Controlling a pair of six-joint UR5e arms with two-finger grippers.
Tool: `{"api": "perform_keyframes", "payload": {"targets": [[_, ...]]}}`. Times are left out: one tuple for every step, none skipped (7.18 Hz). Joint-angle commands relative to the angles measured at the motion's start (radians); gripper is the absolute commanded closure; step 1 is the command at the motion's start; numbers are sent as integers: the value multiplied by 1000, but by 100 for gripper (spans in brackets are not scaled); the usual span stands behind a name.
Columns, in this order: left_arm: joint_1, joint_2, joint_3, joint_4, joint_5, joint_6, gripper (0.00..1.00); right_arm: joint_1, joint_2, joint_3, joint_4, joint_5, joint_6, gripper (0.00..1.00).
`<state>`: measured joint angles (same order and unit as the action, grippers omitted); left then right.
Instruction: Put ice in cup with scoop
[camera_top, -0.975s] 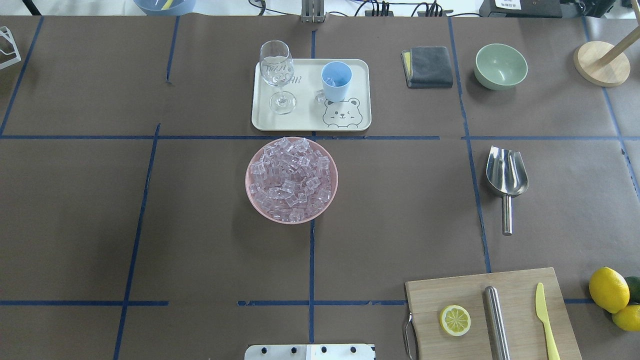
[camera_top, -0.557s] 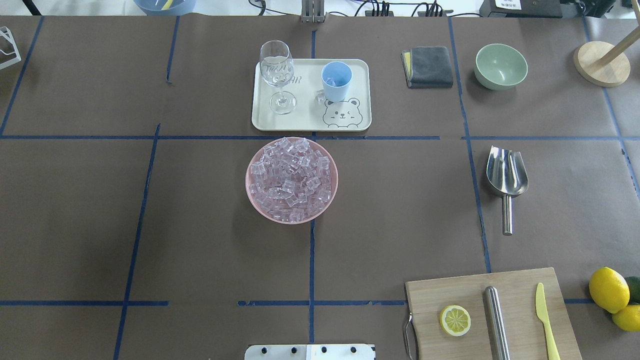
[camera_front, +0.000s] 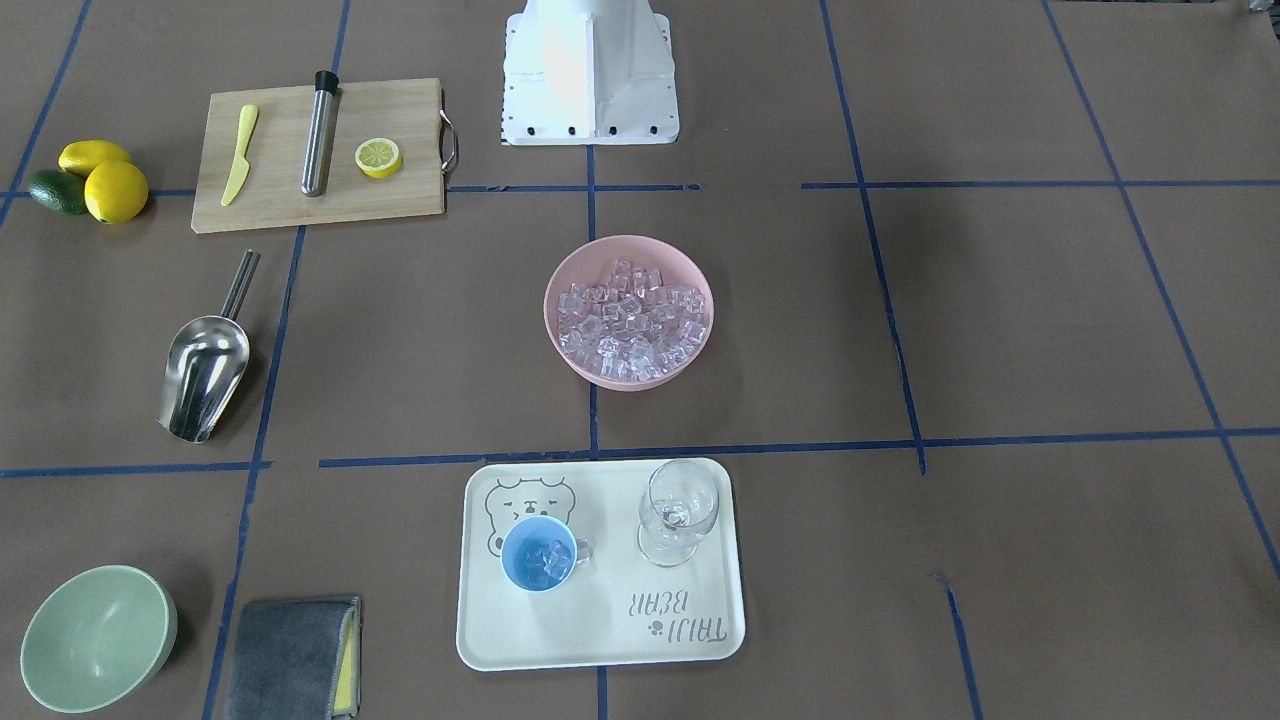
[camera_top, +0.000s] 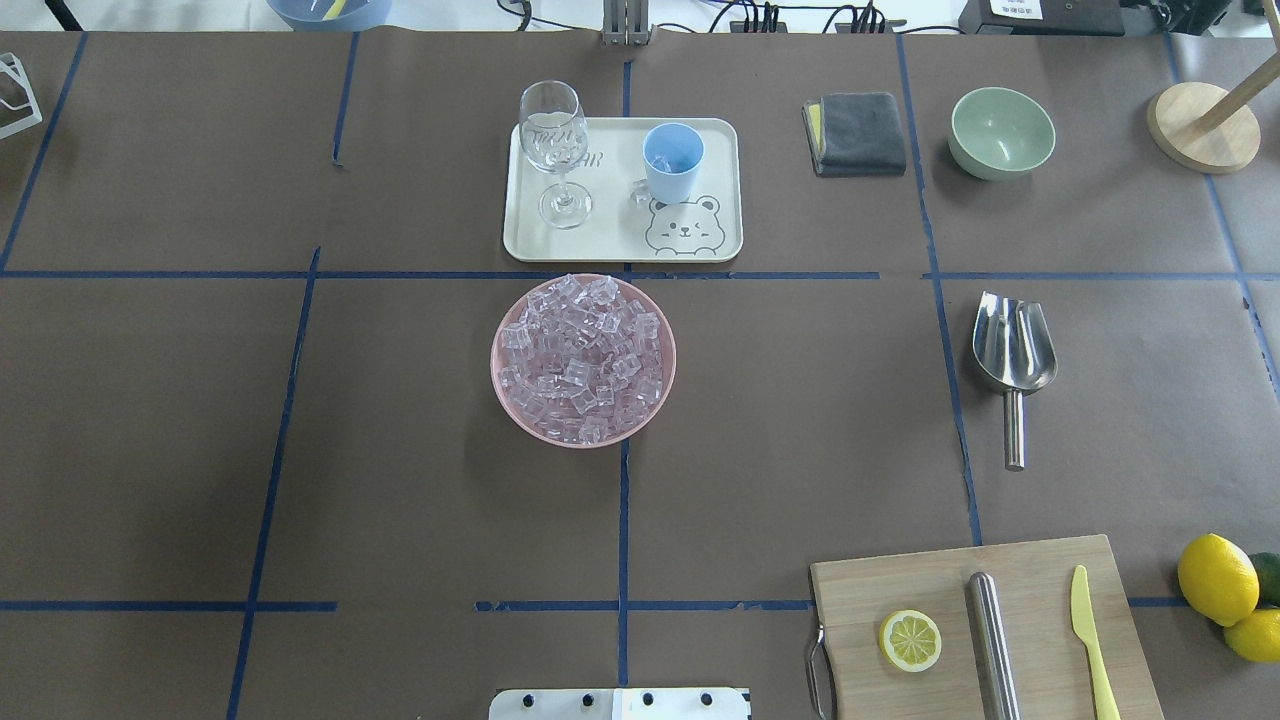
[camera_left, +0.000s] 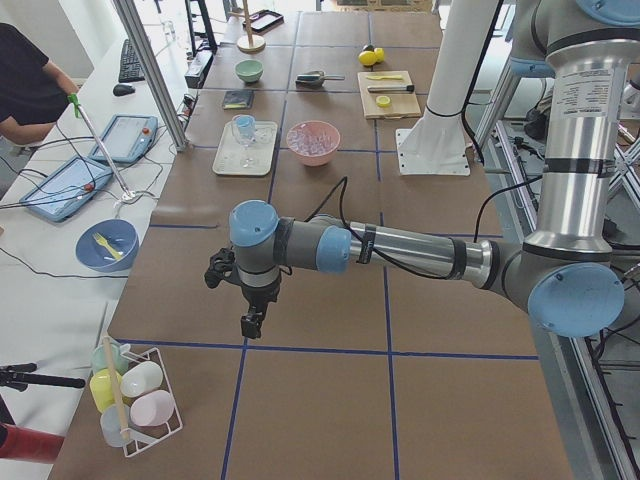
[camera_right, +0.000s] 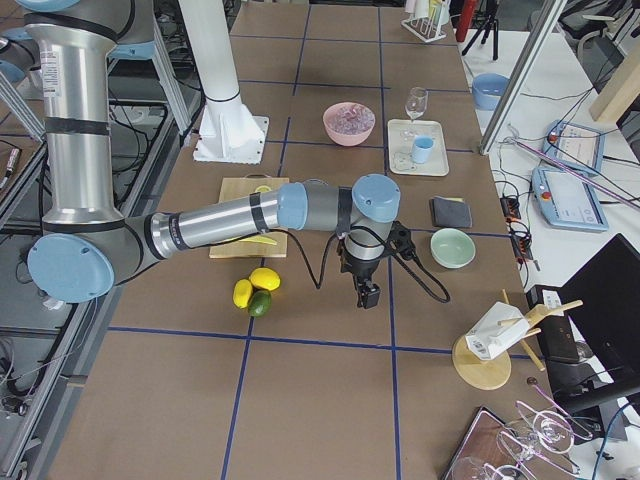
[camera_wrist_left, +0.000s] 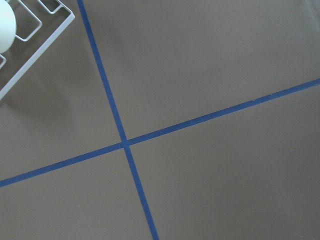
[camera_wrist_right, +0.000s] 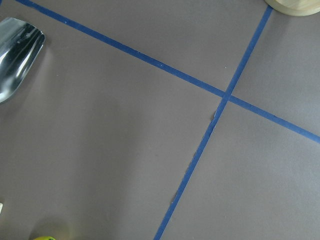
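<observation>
The ice (camera_top: 583, 358) fills a pink bowl (camera_top: 505, 400) at the table's middle; it also shows in the front view (camera_front: 630, 320). The light-blue cup (camera_top: 672, 160) stands on a cream tray (camera_top: 610, 245) behind the bowl and holds a few cubes (camera_front: 543, 558). The steel scoop (camera_top: 1013, 350) lies flat on the table's right part, handle toward the robot; its bowl shows in the right wrist view (camera_wrist_right: 15, 55). My left gripper (camera_left: 253, 325) hangs over bare table far to the left. My right gripper (camera_right: 368, 297) hangs beyond the scoop at the right. Whether either is open, I cannot tell.
A wine glass (camera_top: 553, 150) stands on the tray beside the cup. A grey cloth (camera_top: 855, 132), green bowl (camera_top: 1001, 130) and wooden stand (camera_top: 1203, 125) are back right. A cutting board (camera_top: 950, 590) with half lemon, steel cylinder and yellow knife is front right, lemons (camera_top: 1217, 580) beside it.
</observation>
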<state>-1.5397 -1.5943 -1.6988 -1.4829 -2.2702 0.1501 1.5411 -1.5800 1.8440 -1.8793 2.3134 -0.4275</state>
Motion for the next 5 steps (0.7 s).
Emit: {"api": "perform_keyframes", "payload": {"targets": [[-11, -4, -18, 174, -67, 0, 0, 1, 0, -25, 3, -3, 7, 0], [-10, -10, -1, 165, -69, 2, 0, 1, 0, -49, 5, -5, 56, 0], [-11, -9, -2, 165, -69, 2, 0, -7, -3, -57, 61, -5, 64, 0], [-16, -6, -5, 164, -71, 2, 0, -7, -21, -57, 75, -3, 64, 0], [-25, -10, -5, 164, -71, 8, 0, -12, -21, -57, 75, -3, 64, 0]]}}
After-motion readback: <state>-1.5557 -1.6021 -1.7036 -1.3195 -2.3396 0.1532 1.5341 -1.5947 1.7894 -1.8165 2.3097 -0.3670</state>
